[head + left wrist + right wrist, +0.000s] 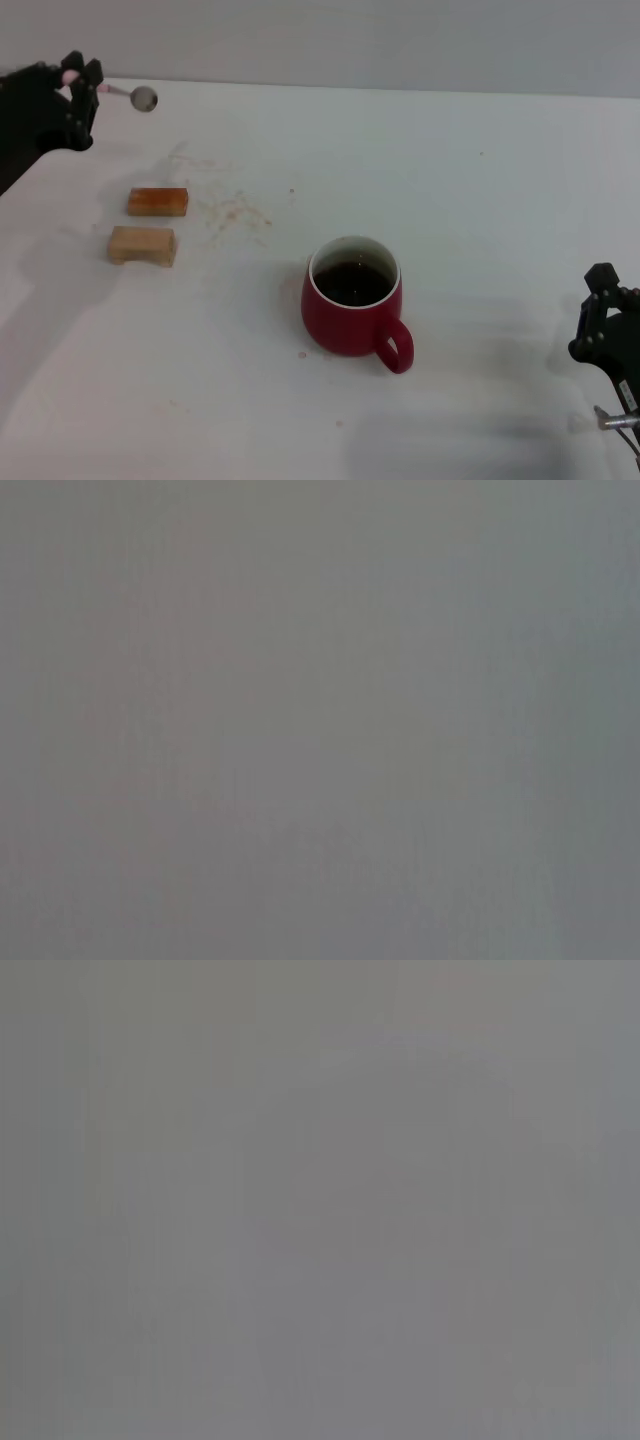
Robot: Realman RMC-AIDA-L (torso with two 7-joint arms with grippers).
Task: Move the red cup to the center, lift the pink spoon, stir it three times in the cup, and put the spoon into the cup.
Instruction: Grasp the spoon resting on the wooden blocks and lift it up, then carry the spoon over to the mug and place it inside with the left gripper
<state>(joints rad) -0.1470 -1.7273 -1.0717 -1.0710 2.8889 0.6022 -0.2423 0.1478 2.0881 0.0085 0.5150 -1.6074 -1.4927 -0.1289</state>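
Note:
The red cup (352, 301) stands near the middle of the white table, with dark liquid inside and its handle toward the front right. My left gripper (84, 82) is at the far left, raised above the table, shut on the pink spoon (128, 94). The spoon's grey bowl points right, away from the gripper. My right gripper (606, 318) is low at the right edge, well clear of the cup. Both wrist views show only plain grey.
Two tan wooden blocks (158, 202) (142, 245) lie on the table (480, 200) left of the cup, below the held spoon. Some reddish specks are scattered between the blocks and the cup.

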